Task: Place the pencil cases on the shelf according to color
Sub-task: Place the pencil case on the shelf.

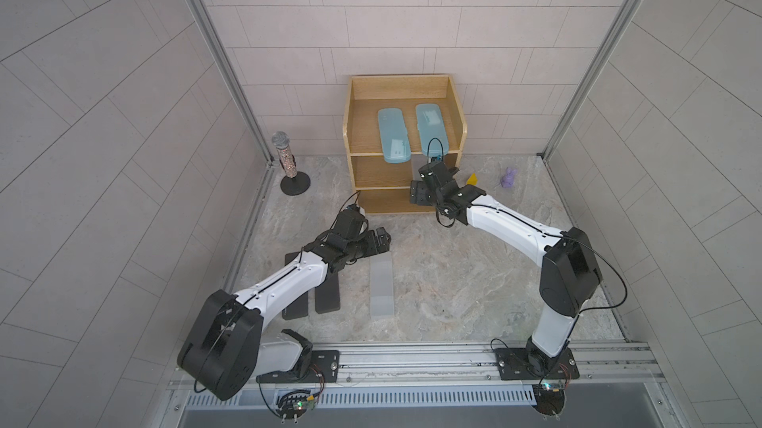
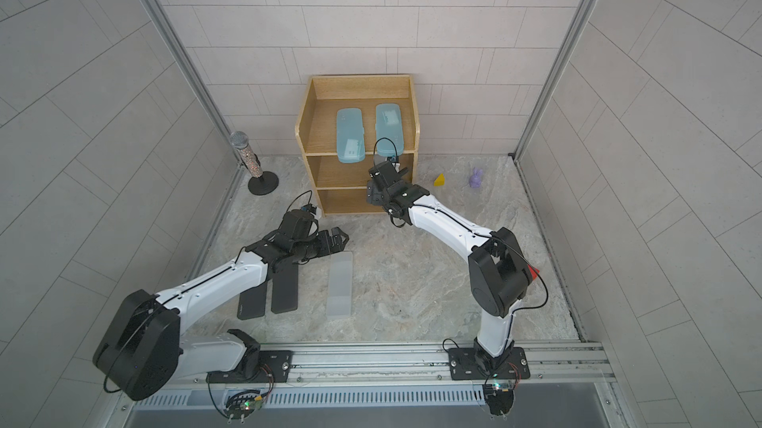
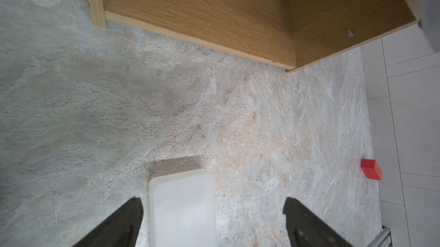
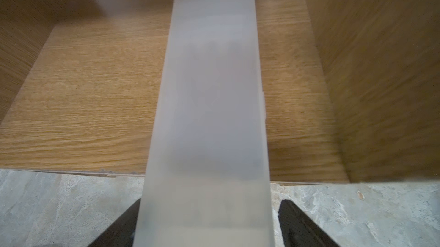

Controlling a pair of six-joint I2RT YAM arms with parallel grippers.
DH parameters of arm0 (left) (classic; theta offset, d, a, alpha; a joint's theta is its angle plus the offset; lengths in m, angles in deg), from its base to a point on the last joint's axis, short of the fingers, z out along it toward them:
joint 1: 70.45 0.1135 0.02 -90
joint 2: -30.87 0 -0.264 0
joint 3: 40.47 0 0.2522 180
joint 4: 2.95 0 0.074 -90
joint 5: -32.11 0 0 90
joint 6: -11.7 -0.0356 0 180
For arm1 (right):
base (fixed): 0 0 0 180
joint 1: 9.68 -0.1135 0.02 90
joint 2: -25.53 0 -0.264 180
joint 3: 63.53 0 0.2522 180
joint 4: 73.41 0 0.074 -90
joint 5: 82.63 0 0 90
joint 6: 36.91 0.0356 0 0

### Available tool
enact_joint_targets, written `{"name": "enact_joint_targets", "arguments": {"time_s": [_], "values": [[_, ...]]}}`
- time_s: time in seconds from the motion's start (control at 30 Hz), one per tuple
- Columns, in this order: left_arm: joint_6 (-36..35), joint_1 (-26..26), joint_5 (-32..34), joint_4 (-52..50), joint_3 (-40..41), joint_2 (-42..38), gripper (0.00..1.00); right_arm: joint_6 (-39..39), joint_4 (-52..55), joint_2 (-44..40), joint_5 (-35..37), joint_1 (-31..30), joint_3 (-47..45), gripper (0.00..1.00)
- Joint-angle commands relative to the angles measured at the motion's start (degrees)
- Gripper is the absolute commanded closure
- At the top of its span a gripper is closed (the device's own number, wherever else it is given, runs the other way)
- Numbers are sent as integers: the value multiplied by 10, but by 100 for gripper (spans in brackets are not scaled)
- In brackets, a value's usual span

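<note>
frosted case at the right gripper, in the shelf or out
Partly in: the case reaches into the shelf, near end over the table.

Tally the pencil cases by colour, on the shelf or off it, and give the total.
Blue cases: 2
Frosted cases: 2
Black cases: 2
Total: 6
</note>
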Motion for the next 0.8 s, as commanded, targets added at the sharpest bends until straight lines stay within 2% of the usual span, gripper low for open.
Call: {"name": "enact_joint_targets", "arguments": {"time_s": [0.0,0.43,0.77], "values": [[-14,5,-7,-13,10,-11,0,-7,7,3,9,4,12,7],[8,5,2,-24,46,-75,0,-15,-30,-83,-9,-12,-77,0],[5,4,-2,-44,58,-88,0,-3,-56,-168,0,-36,-192,2]]}}
